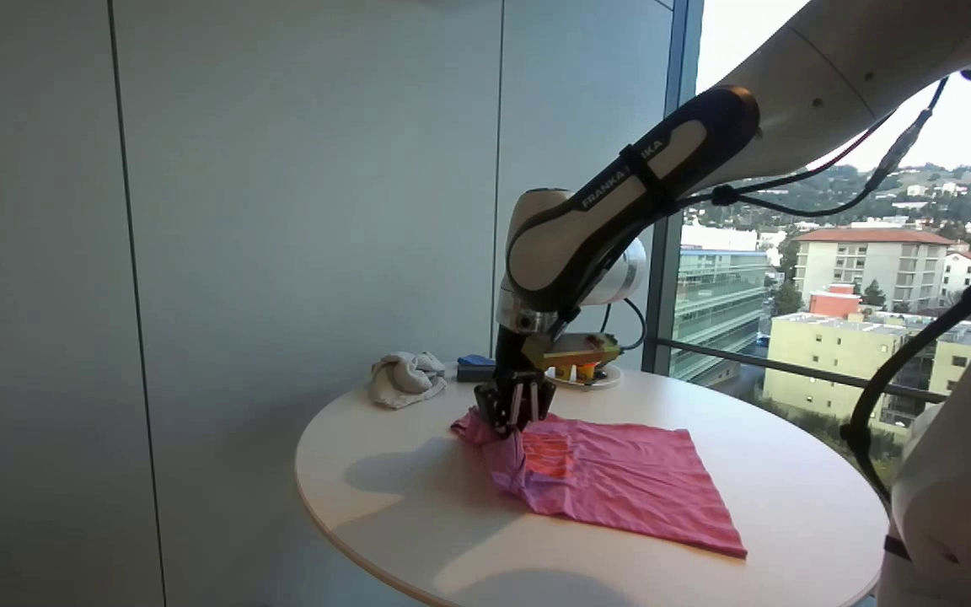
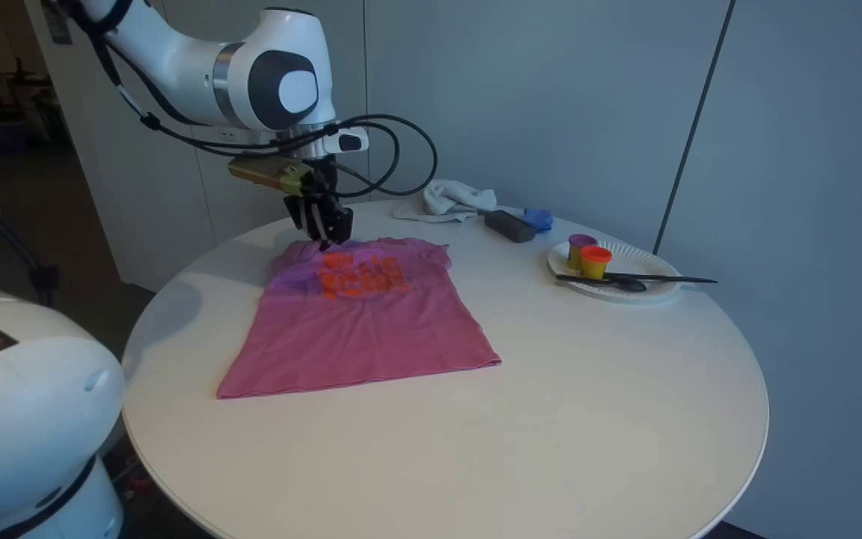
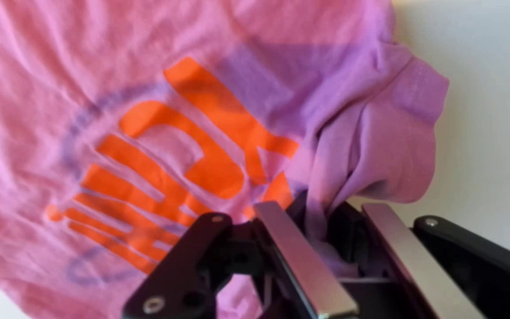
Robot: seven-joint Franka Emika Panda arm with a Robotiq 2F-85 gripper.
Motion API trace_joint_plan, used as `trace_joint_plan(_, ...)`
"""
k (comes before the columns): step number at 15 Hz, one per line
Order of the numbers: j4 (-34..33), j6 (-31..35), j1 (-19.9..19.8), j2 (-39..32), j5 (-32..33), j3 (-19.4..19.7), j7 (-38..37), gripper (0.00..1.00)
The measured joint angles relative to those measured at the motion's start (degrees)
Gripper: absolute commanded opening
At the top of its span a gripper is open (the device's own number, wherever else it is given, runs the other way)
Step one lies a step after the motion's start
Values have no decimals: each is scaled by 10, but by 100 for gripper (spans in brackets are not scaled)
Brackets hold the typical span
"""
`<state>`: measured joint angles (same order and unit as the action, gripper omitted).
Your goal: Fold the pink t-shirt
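The pink t-shirt [image 1: 637, 480] lies on the round white table, spread flat over its lower part, with an orange print on its chest. It also shows in an exterior view [image 2: 356, 337] and in the wrist view [image 3: 60, 53]. My gripper [image 3: 326, 217] is shut on a gathered fold of the shirt near the collar and one sleeve, and the cloth rises between the black fingertips. In both exterior views the gripper [image 1: 515, 421] [image 2: 324, 239] points down at the shirt's upper edge, close to the table. The cloth there is bunched and wrinkled. The gripper hides part of the collar.
A whitish-grey cloth [image 1: 405, 379] lies at the table's [image 2: 551, 434] far edge beside a dark box [image 2: 509, 224] and a blue item [image 2: 538, 218]. A white paper plate [image 2: 644, 262] holds small tubs [image 2: 595, 262] and dark utensils [image 2: 655, 278]. A wall stands behind the table.
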<state>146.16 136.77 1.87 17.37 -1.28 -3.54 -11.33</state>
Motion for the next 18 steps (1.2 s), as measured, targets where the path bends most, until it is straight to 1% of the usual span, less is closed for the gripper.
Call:
trace_joint_plan(3, 51, -11, -26, 59, 28, -10, -82, 9)
trace_joint_plan(7, 123, -70, -77, 133, 84, -39, -192, 9)
trace_joint_plan(8, 132, -91, -89, 147, 98, -49, -217, 9)
trace_joint_plan(11, 125, -174, -116, 174, 131, -75, -288, 9)
trace_joint_plan(14, 118, -231, -117, 194, 176, -103, -334, 9)
trace_joint_plan(16, 102, -295, -116, 209, 209, -121, -371, 9)
trace_joint_plan(18, 86, -364, -116, 232, 237, -127, -400, 9)
